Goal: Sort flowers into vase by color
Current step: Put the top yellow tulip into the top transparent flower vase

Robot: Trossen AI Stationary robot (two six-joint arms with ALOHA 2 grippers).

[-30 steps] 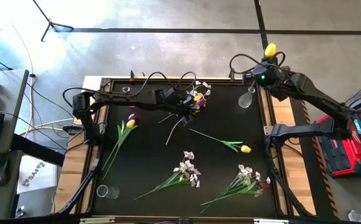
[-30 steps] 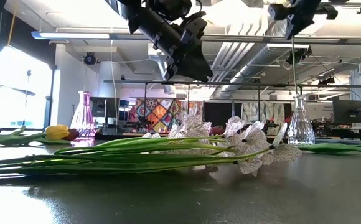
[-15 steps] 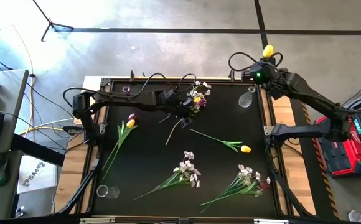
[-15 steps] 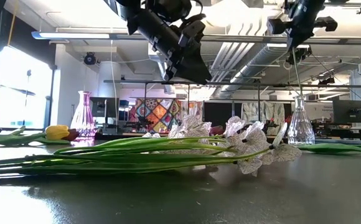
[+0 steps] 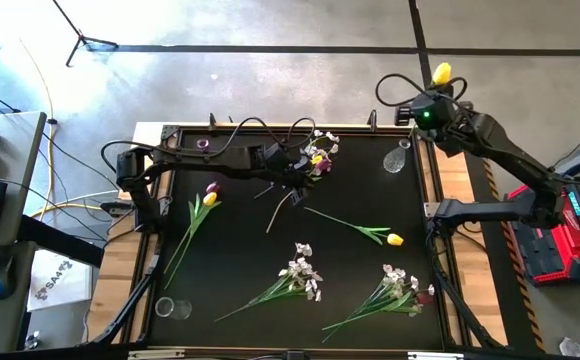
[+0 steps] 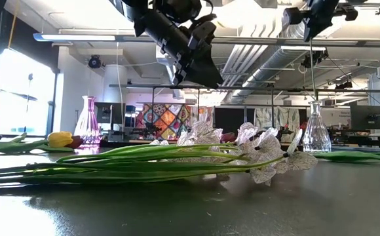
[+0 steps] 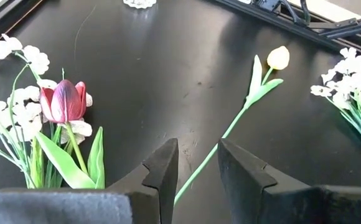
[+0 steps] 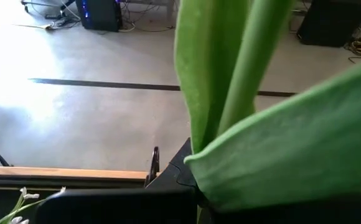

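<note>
While no flower is yet being shown standing in any vase, the sorting is judged to be at an early stage.

- Right gripper (image 5: 432, 110), upper right of the high view: a yellow tulip (image 5: 441, 72) is being gripped by its stem, the fingers closed on it, and is being held above the clear vase (image 5: 396, 159) at the table's upper right edge. In the low view the stem (image 6: 312, 72) is being hung over the vase neck, not yet inserted.
- Left gripper (image 5: 292, 168), upper centre of the high view: the fingers are being held slightly apart with nothing between them, beside a mixed bunch (image 5: 318, 152) of white blossoms and a maroon tulip (image 7: 63, 101).
- Still lying on the table: a second yellow tulip (image 5: 395, 239) right of centre; a yellow and a maroon tulip (image 5: 210, 193) at the left; two white sprays (image 5: 300, 272) along the lower part.
- A pink vase (image 6: 88, 120) is being shown empty at the low view's left; a small glass (image 5: 165, 307) is at the lower left.
</note>
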